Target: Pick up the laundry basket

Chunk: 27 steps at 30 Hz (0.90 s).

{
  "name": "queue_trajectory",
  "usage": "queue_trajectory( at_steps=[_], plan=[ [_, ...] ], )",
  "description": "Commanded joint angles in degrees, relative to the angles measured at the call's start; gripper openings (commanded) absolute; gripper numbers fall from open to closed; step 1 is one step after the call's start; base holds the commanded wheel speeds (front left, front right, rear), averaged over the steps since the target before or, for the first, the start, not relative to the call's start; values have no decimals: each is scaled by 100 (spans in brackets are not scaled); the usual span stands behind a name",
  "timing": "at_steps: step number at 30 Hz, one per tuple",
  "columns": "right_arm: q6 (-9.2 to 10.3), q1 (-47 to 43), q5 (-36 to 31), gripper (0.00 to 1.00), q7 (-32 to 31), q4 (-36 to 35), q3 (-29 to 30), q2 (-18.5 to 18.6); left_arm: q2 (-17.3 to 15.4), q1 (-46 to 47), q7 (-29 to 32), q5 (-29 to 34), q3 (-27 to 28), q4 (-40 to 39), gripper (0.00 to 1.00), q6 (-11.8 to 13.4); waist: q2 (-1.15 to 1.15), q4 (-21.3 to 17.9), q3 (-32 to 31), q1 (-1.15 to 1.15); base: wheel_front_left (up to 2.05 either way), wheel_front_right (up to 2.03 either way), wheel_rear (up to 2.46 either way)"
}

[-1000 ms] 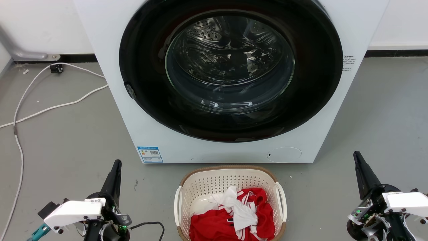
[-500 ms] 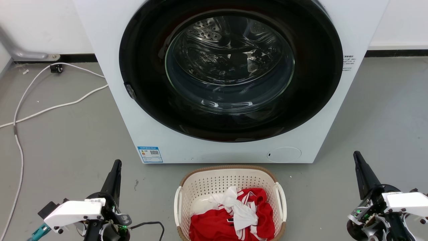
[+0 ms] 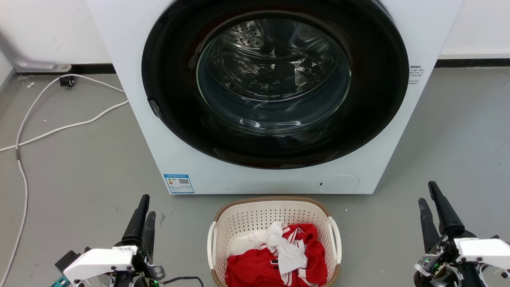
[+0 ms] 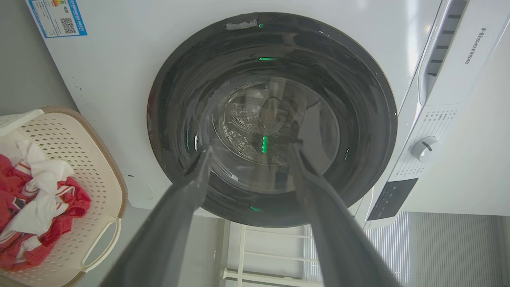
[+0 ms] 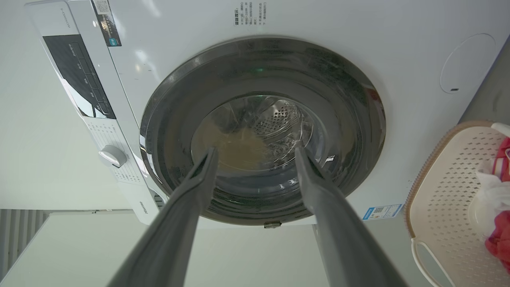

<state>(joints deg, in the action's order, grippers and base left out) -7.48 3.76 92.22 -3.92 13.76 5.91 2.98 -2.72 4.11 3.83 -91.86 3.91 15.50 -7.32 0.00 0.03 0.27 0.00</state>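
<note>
Compared with half a second ago, both of your end effectors have opened. The left end effector point(image 3: 147, 206) and the right end effector point(image 3: 426, 192) each showed one dark profile then. Each now shows two fingers parted by a clear gap, with nothing held. The left one has also shifted slightly toward the laundry basket point(image 3: 259, 217). The basket, the washing machine point(image 3: 259, 181) and the white cable point(image 3: 59, 127) lie as before. The head view gives you both end effectors at once, flanking the basket and well apart from it over the grey floor point(image 3: 79, 167). The wrist views look along the spread fingers at the machine's round glass door point(image 4: 275, 131). They also show its control knob point(image 5: 112, 155), which the head view crops off. The basket stands on the floor just in front of the machine, below the door. It is cream-white with perforated walls, a brown woven-look rim and white loop handles point(image 3: 210, 245) at its sides, and it holds crumpled red and white clothes point(image 3: 275, 259).
</note>
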Motion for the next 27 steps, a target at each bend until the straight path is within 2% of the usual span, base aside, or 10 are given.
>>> queue_trajectory(
  at_steps=[1,5,10,17,27],
  plan=[
    [0,64,-82,100,84,-163,-32,16,-19,164,-80,122,-44,-127,100,-9,0,1,3,0,0,0,0],
    [0,48,-243,100,170,-182,-84,47,-19,170,-159,336,-87,-158,100,-9,0,2,6,0,0,0,0],
    [0,55,-744,100,302,-201,-149,92,-19,179,-285,828,-129,-213,100,-10,0,2,12,0,0,0,0],
    [0,72,-1800,100,467,-367,-258,98,-20,191,-451,1710,-138,-325,100,4,0,3,21,0,0,0,0],
    [-1,22,-3516,100,682,-590,-451,150,-20,173,-668,2926,-372,-503,100,203,0,7,28,0,0,0,0]
  ],
)
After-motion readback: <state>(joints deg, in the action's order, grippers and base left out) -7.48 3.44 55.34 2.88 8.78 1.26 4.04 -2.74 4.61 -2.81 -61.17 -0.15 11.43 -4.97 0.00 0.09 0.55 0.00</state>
